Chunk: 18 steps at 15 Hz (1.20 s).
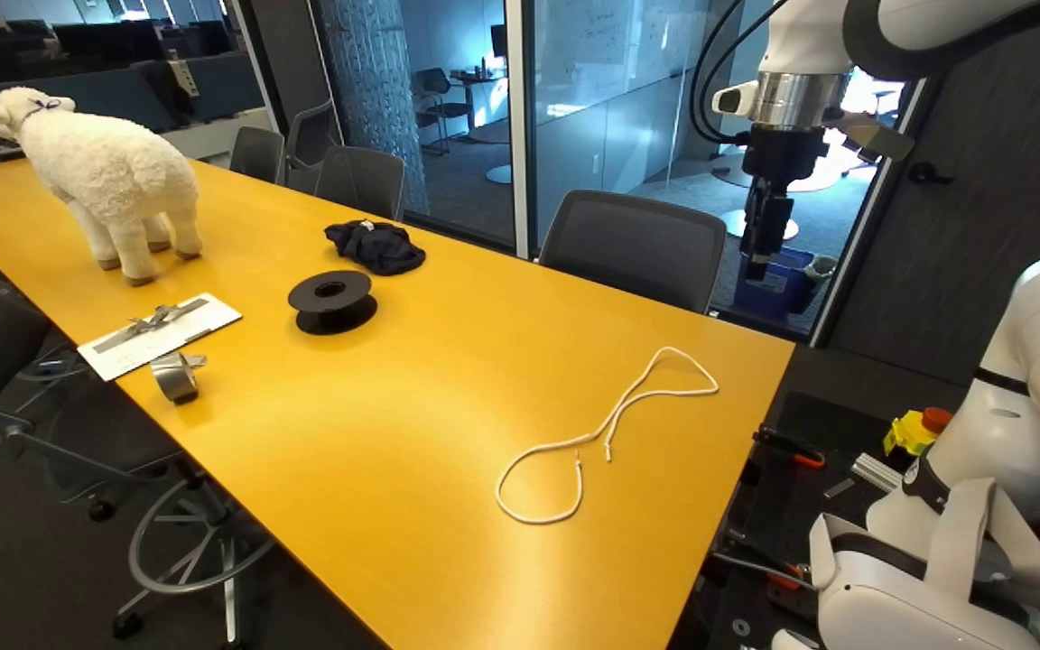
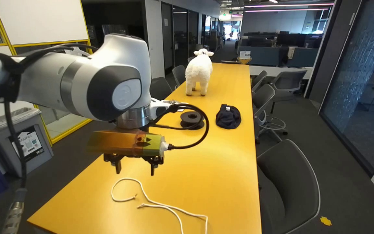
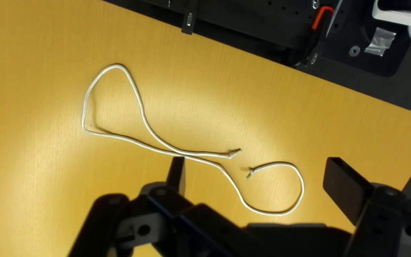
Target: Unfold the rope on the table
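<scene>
The thin white rope (image 1: 592, 437) lies on the yellow-orange table (image 1: 430, 469) near its end by the robot. It shows in an exterior view (image 2: 162, 205), partly cut off by the lower frame edge, and whole in the wrist view (image 3: 183, 154). It forms a narrow loop on one side, where two strands touch or cross, and an open round loop on the other. Both knotted ends lie close together near the middle. My gripper (image 3: 257, 160) is open and empty, high above the table (image 2: 206, 169). Its fingers show wide apart in an exterior view (image 2: 135, 173).
Farther along the table are a black spool (image 1: 332, 302), a dark cloth cap (image 1: 377, 246), a grey tape roll (image 1: 175, 377), a white strip with a grey object (image 1: 159, 334) and a toy sheep (image 1: 114, 171). Chairs (image 1: 637, 248) line the table. Black robot base equipment (image 3: 255, 25) borders the table edge.
</scene>
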Each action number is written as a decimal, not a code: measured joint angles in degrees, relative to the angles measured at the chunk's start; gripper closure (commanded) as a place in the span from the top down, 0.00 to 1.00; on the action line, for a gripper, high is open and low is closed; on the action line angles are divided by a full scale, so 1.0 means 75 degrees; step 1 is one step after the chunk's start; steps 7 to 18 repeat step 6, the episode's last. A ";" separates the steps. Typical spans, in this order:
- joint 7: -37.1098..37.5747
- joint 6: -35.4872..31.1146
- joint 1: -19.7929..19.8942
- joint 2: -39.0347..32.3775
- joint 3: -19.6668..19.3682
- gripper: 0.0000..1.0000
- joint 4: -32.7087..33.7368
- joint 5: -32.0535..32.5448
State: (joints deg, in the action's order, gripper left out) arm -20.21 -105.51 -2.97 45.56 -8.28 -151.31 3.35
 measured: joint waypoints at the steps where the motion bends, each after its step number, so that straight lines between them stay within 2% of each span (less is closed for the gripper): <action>1: -0.0014 0.0000 0.0000 0.0000 -0.0005 1.00 -0.0007 0.0000; 18: -0.0036 0.0000 0.0000 0.0002 -0.0005 1.00 -0.0020 0.0000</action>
